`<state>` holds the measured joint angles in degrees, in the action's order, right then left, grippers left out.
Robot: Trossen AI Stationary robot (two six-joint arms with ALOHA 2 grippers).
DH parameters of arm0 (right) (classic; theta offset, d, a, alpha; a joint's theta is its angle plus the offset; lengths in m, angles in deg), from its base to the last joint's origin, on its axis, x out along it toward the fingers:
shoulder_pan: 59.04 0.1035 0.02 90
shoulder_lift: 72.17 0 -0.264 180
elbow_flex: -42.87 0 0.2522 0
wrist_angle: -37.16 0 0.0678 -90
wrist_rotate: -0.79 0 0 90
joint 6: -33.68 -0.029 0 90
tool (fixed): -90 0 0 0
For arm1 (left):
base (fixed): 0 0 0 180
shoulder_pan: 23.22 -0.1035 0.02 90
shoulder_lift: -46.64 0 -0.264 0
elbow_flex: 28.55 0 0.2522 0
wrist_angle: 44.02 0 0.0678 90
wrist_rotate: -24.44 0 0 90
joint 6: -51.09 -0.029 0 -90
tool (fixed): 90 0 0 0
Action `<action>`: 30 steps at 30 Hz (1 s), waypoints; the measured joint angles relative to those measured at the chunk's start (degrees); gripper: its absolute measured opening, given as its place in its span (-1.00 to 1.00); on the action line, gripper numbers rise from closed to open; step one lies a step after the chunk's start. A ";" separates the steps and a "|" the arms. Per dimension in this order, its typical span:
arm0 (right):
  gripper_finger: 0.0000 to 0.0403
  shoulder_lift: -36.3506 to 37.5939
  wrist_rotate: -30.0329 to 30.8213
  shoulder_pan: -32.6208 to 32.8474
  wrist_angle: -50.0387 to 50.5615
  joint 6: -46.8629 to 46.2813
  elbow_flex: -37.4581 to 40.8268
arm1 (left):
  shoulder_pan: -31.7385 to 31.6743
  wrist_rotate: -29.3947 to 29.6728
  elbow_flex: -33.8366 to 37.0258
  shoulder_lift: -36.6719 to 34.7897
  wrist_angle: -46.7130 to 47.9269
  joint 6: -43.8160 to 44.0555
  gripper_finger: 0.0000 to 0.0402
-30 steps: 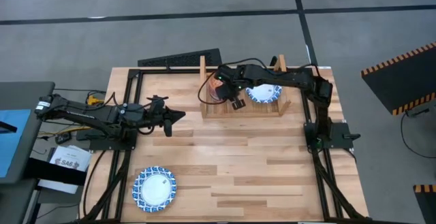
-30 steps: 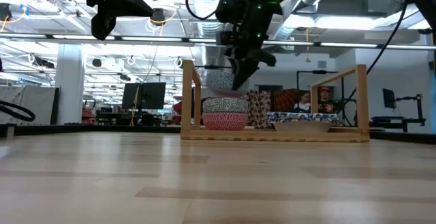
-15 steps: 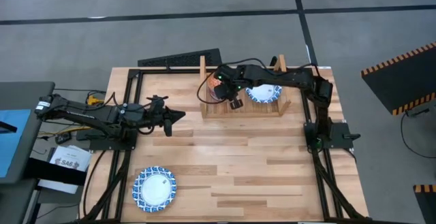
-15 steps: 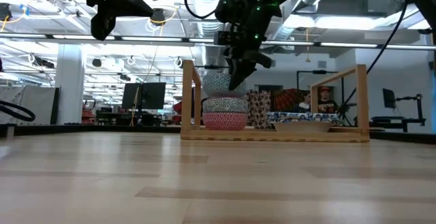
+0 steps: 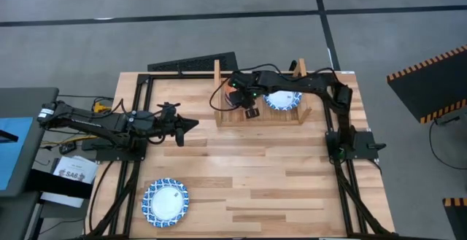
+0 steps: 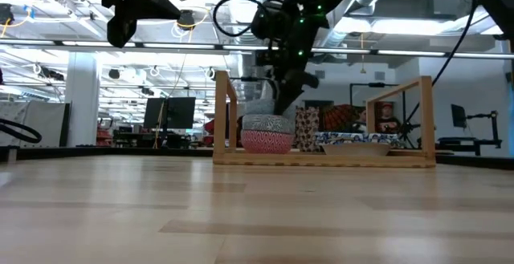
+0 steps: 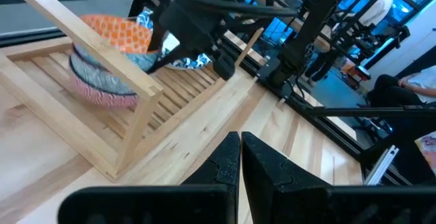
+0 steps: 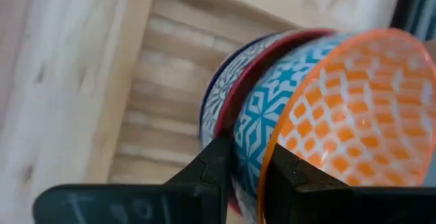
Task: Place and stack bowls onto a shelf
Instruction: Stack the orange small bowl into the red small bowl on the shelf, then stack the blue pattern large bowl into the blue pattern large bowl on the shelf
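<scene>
A light wooden counter point(image 5: 241, 174) seen from above, with two dark robot arms. At the far edge stands the shelf point(image 5: 259, 116), a slatted wooden rack with two upright side boards.

The right arm reaches across the shelf to its left end. The right claw point(image 8: 246, 157) is clamped on the rim of the orange bowl point(image 8: 347, 115): one finger lies inside the bowl, the other against its blue and white patterned outer wall. The orange bowl sits tilted in the claw, nested at the top of a small stack against the shelf's left side board. Beneath it in the right wrist view are a red-rimmed bowl point(image 8: 235, 86) and the edge of a dark blue bowl point(image 8: 208, 105). In the low view the stack point(image 6: 266, 134) rests on the shelf slats, with the right claw directly above and touching it.

In the middle to right part of the shelf lies a wide white bowl point(image 5: 283, 100) with a blue patterned rim, just beside the right arm.

Another wide white bowl with blue rim point(image 5: 165, 202) sits alone on the counter near its front left corner, well apart from both arms.

The left arm waits at the left side of the counter, lying level. The left claw point(image 7: 240, 157) is empty, its two fingers pressed together, pointing toward the shelf from a distance.

Beyond the counter, the low view shows a workshop room with monitors and overhead lights.
</scene>
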<state>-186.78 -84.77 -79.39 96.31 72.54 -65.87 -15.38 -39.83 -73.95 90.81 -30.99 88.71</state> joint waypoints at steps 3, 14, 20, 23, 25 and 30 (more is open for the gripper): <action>-0.54 -0.84 0.74 0.72 -1.24 0.40 -0.15 | 0.00 -0.02 0.00 -0.01 0.13 0.18 -1.00; -0.22 -0.72 1.10 1.09 -1.48 0.61 -0.62 | 0.00 0.07 0.00 -0.02 0.39 0.07 -1.00; 0.06 -0.65 1.53 1.18 -0.24 0.61 -3.38 | 0.00 0.09 0.00 0.00 0.42 -0.04 -1.00; 0.15 -0.65 1.56 1.15 1.72 0.59 -4.92 | 0.00 0.11 0.00 -0.02 0.42 -0.06 -1.00; 0.17 -0.59 1.54 1.15 2.96 0.59 -5.49 | 0.00 0.11 0.00 -0.02 0.42 -0.07 -1.00; 0.16 -0.57 1.35 1.09 4.42 0.59 -5.49 | 0.00 0.13 0.00 -0.02 0.42 -0.08 -1.00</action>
<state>-187.35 -83.42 -78.30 100.73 73.12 -71.35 -15.38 -39.70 -73.95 90.78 -30.57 88.63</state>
